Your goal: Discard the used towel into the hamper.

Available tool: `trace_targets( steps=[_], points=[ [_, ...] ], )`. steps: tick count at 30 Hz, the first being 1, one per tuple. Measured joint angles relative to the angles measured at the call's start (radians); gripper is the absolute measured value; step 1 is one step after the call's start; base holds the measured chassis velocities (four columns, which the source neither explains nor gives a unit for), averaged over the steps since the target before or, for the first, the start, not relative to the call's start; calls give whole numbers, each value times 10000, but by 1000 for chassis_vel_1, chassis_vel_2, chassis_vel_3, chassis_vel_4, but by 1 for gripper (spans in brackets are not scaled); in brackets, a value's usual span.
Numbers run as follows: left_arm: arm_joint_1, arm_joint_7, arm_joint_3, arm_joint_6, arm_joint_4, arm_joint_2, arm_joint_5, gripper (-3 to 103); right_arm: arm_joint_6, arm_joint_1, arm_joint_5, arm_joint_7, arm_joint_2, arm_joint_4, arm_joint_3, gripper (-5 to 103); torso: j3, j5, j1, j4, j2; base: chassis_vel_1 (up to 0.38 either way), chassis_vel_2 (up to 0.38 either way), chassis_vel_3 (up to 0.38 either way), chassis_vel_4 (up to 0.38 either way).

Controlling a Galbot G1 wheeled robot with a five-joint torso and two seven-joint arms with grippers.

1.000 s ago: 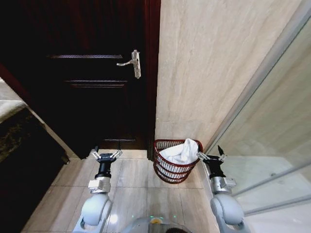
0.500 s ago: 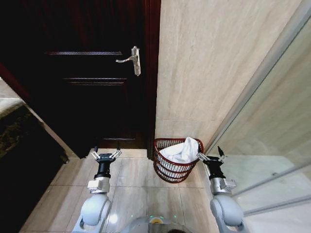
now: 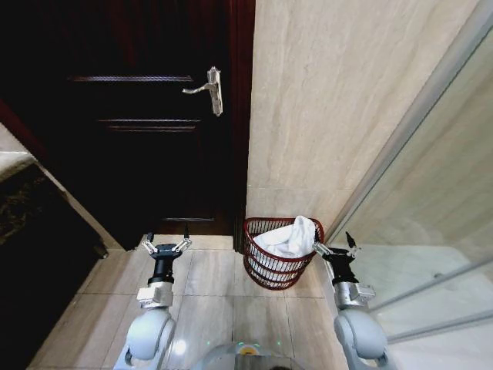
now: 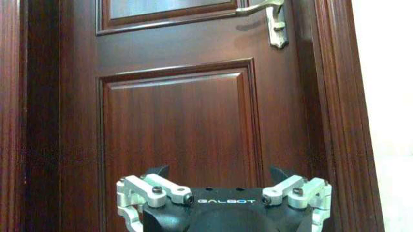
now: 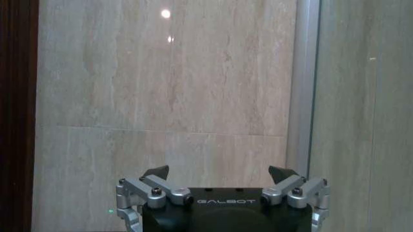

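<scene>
1. Reddish-brown openwork hamper [image 3: 279,260] sits on the tiled floor [image 3: 216,293] at the foot of the beige stone wall [image 3: 339,100], just beside the dark wooden door [image 3: 139,139].
2. White towel [image 3: 291,237] lies inside the hamper, bunched up, part of it above the rim.
3. My right gripper [image 3: 336,248] hangs just beside the hamper's rim, jaws apart, holding nothing.
4. My left gripper [image 3: 166,248] hangs over the floor in front of the door, well apart from the hamper, jaws apart, empty.
5. Left wrist view: door panel, metal lever handle [image 4: 270,14].
</scene>
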Motion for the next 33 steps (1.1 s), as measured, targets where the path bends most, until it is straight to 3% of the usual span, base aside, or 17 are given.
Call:
trace_targets(
  steps=[33],
  points=[
    [-120,12,41,-40,222,99,-63,100,3,-118,-19,-61,49,-31,86,100,-627,0,-322,0,-952,0,0,0,0]
  ],
)
